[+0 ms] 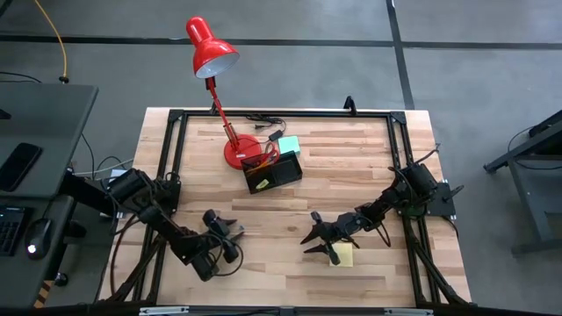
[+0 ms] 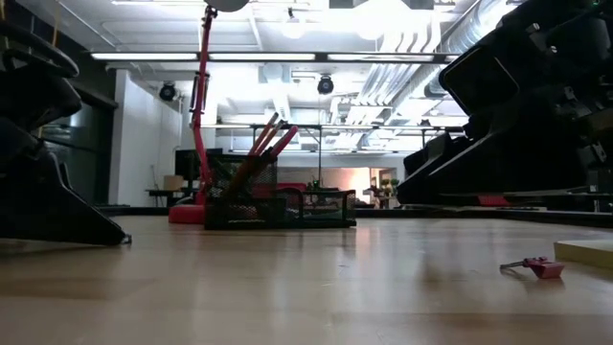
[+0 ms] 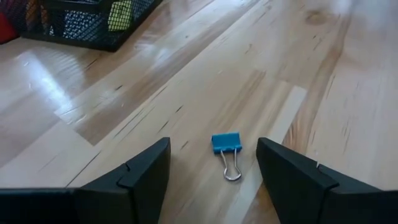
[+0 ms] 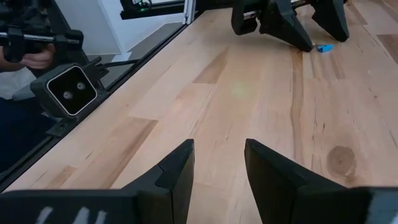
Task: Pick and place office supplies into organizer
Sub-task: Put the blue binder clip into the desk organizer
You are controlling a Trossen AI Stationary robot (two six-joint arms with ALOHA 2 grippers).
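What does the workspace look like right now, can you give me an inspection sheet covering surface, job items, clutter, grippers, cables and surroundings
Surface: wooden table, bare between the arms.
Job's things: black mesh organizer beside the lamp base, pencils standing in it; teal sticky pad behind it; yellow sticky pad under the right arm; blue binder clip lying flat on the wood; small pink clip near the yellow pad.
Clutter: red desk lamp at the table's far side.
Grippers: left gripper open, straddling the blue binder clip, not touching it; right gripper part open, holding nothing.
Cables: black cable near the lamp base.
Surroundings: side desk with a phone; a person's hand beyond the table edge.
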